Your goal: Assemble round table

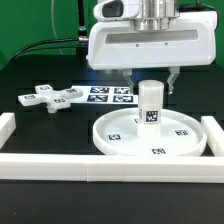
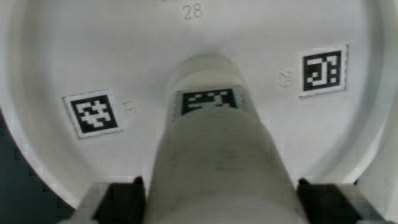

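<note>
One hand [image 1: 153, 82] is seen in the exterior view, lowered over the middle of the one round disc [image 1: 185, 135], which lies flat on the black desk [image 1: 50, 130]. One short cylindrical leg [image 1: 150, 103] is stood upright on the disc near its centre, and its top is taken between the hand's two fingers. In the wrist view the leg [image 2: 214, 150] is shown running from between the two dark fingers [image 2: 121, 198] down to the disc [image 2: 71, 60], with a finger pressed against each side, so the hand [image 2: 217, 200] is closed narrowly upon the leg. Whether the leg's foot is seated in the disc or only resting on it cannot be told. Four square tags are counted on the disc in the exterior view and one on the leg (two on the disc and one on the leg in the wrist view). One cross-shaped base [image 1: 52, 98] is laid on the desk toward the exterior view's left, well apart from the disc and untouched. One marker board [image 1: 105, 95] is seen between base and hand, partly hidden. Three stretches of border rails [image 1: 100, 165] are counted around the desk.
</note>
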`<state>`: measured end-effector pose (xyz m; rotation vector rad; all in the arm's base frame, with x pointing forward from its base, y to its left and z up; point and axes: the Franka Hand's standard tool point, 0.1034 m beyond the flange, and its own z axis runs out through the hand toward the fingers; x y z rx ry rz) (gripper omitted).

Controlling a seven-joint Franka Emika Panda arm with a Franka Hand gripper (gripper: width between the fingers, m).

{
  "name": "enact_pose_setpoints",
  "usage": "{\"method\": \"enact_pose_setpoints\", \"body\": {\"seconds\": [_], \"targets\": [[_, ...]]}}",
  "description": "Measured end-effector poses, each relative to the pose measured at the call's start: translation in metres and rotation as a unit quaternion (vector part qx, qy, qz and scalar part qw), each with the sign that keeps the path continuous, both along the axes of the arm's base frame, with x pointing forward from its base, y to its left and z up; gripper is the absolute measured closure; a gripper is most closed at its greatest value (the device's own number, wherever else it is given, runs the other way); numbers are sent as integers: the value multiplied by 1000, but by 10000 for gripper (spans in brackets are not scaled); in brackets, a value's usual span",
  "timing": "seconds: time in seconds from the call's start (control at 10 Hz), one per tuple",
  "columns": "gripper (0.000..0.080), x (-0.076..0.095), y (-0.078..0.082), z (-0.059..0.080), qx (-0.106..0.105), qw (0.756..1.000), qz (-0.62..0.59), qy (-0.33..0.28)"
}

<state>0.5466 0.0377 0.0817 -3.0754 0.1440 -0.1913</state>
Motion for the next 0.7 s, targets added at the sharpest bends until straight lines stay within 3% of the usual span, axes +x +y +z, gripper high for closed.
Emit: {"method": "enact_pose_setpoints", "body": {"seconds": [0.2, 0.3, 0.5, 0.7], "targets": [[390, 0, -2, 0, 12, 998, -59, 3], [390, -1, -4, 0, 30, 990, -141, 3], [390, -2, -5, 1, 52, 968, -245, 5], [390, -3, -2, 0, 78, 931, -358, 1]]}}
